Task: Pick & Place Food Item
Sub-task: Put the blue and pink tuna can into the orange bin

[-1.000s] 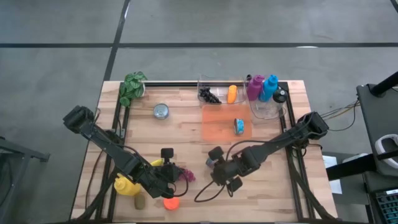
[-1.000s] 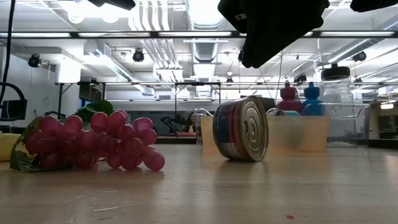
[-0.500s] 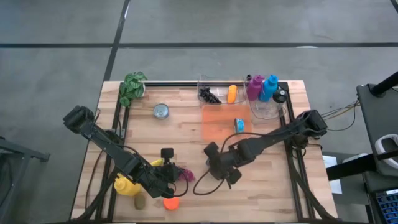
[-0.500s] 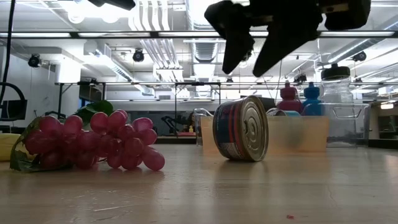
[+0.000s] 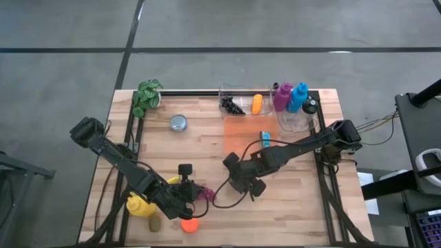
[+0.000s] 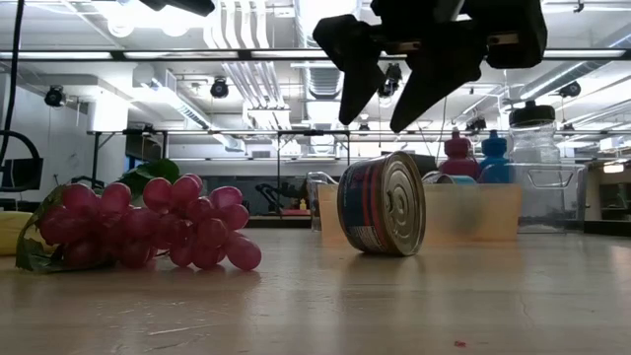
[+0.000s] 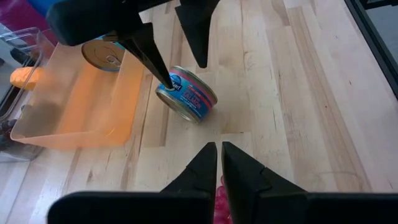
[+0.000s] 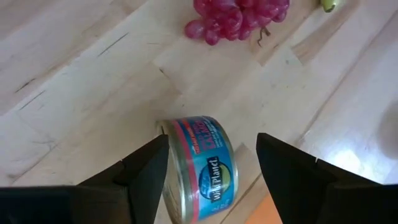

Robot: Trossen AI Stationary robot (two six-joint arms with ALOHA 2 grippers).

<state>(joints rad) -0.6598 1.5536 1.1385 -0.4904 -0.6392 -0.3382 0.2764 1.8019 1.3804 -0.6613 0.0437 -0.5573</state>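
A blue-and-red tin can (image 8: 202,167) lies on its side on the wooden table, its flat end showing in the low view (image 6: 383,217). My right gripper (image 6: 383,99) hangs open right above it, one finger on either side, clear of it; in the high view the gripper (image 5: 242,182) hides the can. A bunch of purple grapes (image 6: 148,229) lies on the table toward the left. My left gripper (image 7: 219,163) is shut high above the grapes (image 5: 204,195), with nothing between its fingers.
An orange tray (image 5: 241,141) at the far middle holds a second can (image 5: 264,139). Behind it stand a clear bin (image 5: 238,102) and coloured bottles (image 5: 290,96). A plant (image 5: 146,96), a silver tin (image 5: 179,123) and yellow and orange toy foods (image 5: 138,205) lie on the left.
My right gripper has moved toward the table's left edge and a little toward the far edge, coming over the can. It has rolled about its own axis and opened from shut to wide. The can and the grapes have kept still.
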